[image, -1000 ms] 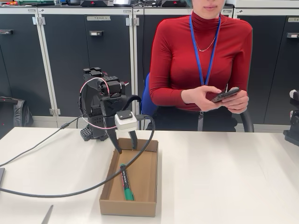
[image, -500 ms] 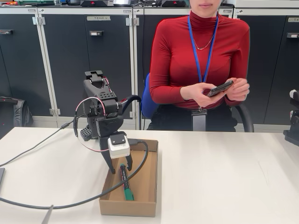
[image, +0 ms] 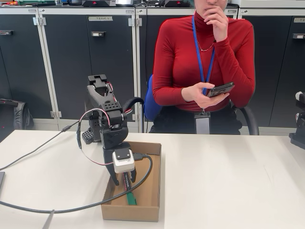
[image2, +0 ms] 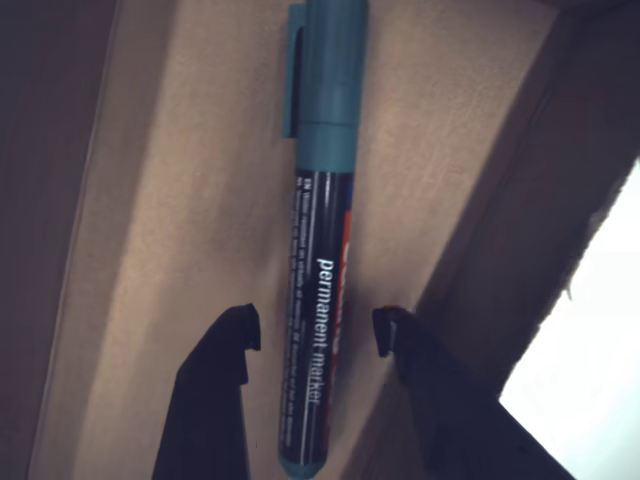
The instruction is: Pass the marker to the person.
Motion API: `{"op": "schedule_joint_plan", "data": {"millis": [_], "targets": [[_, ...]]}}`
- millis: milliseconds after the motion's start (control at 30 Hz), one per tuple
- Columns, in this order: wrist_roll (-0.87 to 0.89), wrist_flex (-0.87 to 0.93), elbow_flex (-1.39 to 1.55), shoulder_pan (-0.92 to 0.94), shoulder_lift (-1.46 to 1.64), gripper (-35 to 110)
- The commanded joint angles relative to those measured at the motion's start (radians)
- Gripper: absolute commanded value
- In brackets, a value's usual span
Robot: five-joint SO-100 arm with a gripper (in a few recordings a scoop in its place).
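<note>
right now the pincer is spread apart and grasping nothing, lowered into the cardboard box with one finger on each side of the marker. the marker lies flat on the box floor, lengthwise, its green cap pointing toward the box's near end and its black barrel between the fingers, which look just apart from it in the wrist view.

several things could go wrong from here. the right-hand finger in the wrist view sits very near the box's side wall, so closing may scrape or snag that wall and shove the box across the tabletop. the marker is round and slim, so an off-centre squeeze could roll it out. the black cable drapes over the box's rim and may drag the box on the lift. beyond the box, the person is holding a smartphone with the other hand at the chin, so no hand looks free to receive.
</note>
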Motion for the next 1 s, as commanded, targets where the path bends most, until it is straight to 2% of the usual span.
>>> {"op": "schedule_joint_plan", "data": {"millis": [0, 433, 533, 633, 967], "targets": [[0.032, 0.017, -0.063, -0.038, 0.0, 26], [0.032, 0.035, -0.118, 0.002, -0.1, 26], [0.035, 0.038, -0.135, 0.012, -0.123, 20], [0.034, 0.046, -0.141, 0.012, -0.126, -4], [0.077, 0.103, -0.173, -0.015, -0.044, -5]]}}
